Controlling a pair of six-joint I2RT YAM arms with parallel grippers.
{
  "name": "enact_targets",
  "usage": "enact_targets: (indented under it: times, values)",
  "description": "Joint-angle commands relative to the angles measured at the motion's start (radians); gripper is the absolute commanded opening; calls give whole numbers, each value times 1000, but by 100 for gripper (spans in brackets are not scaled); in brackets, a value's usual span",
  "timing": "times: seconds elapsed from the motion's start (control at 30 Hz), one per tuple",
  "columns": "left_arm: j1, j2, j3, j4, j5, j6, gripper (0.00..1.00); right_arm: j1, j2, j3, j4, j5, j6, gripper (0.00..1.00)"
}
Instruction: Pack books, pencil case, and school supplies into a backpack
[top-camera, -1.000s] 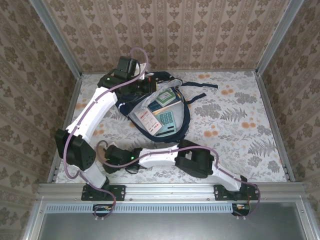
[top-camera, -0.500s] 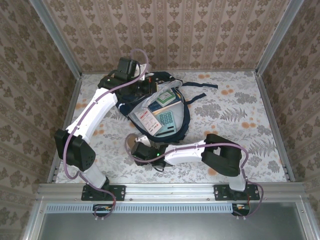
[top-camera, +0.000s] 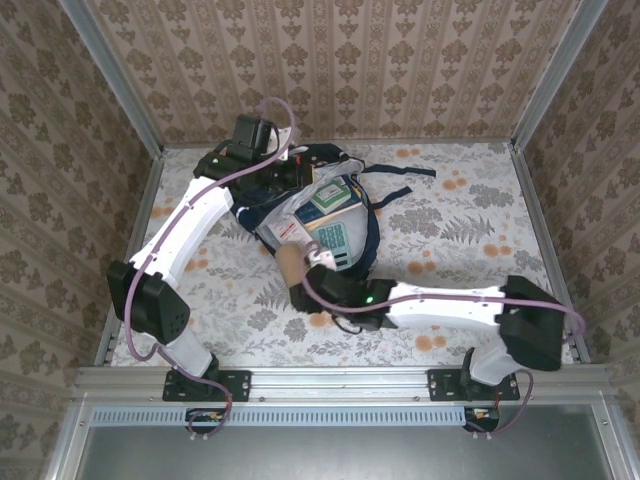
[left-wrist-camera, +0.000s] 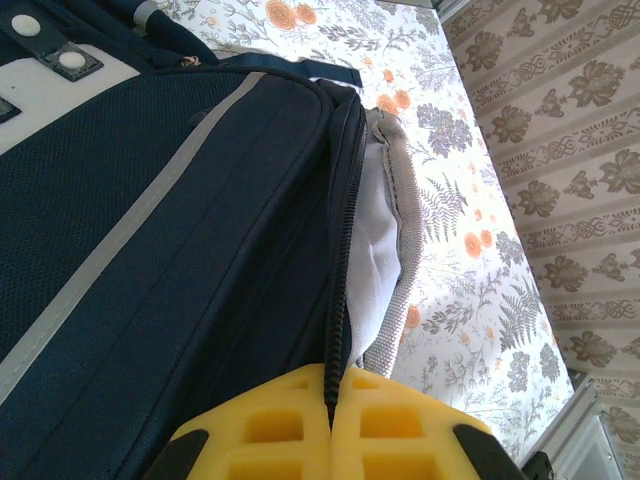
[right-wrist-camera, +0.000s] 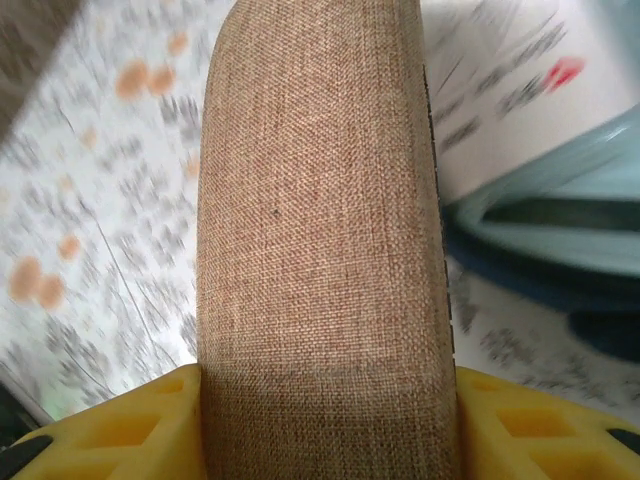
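Pencil case (right-wrist-camera: 320, 250) — tan woven pouch, clamped between the yellow fingers (right-wrist-camera: 110, 420) of the right gripper (right-wrist-camera: 325, 425). From above it is at the 7 o'clock rim of the backpack (top-camera: 368, 232), just beside the open mouth.
Backpack: navy, grey-lined, lying open on the floral table (top-camera: 480, 230), toward 11 o'clock from the table's centre.
Contents on show: teal calculator (top-camera: 335, 240), white card (top-camera: 293, 232) with red print, green book (top-camera: 328, 197).
Left gripper (left-wrist-camera: 330, 430) — fingers pressed together, pinching the backpack's zipper edge at its 11 o'clock side.
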Motion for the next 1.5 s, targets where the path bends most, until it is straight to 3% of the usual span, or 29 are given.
enact_targets:
  times: [0.0, 0.27, 0.6, 0.7, 0.83, 0.97, 1.07, 1.23, 1.47]
  values:
    - [7, -78, 13, 80, 46, -32, 0, -78, -91, -37, -16, 38, 28, 39]
    - [-11, -88, -1, 91, 42, -45, 0, -325, -117, -37, -67, 42, 65, 37]
    - [-37, -96, -12, 93, 34, -49, 0, -419, 101, 61, -59, 6, 140, 38]
    - [-41, -97, -16, 91, 36, -48, 0, -428, 167, 95, -61, 15, 151, 45]
    - [-42, -102, -27, 85, 33, -40, 0, -437, 221, 172, -135, -15, 116, 71]
    - [-40, -103, -39, 89, 34, -34, 0, -436, 153, 163, -175, -13, 93, 83]
    - [-39, -100, -43, 99, 40, -34, 0, -439, 67, 129, -202, -5, 71, 87]
    - [-38, -87, -44, 114, 55, -37, 0, -468, -39, 66, -248, -4, 57, 82]
    - [-39, -77, -48, 119, 63, -41, 0, -563, -9, 8, -207, -132, 40, 51]
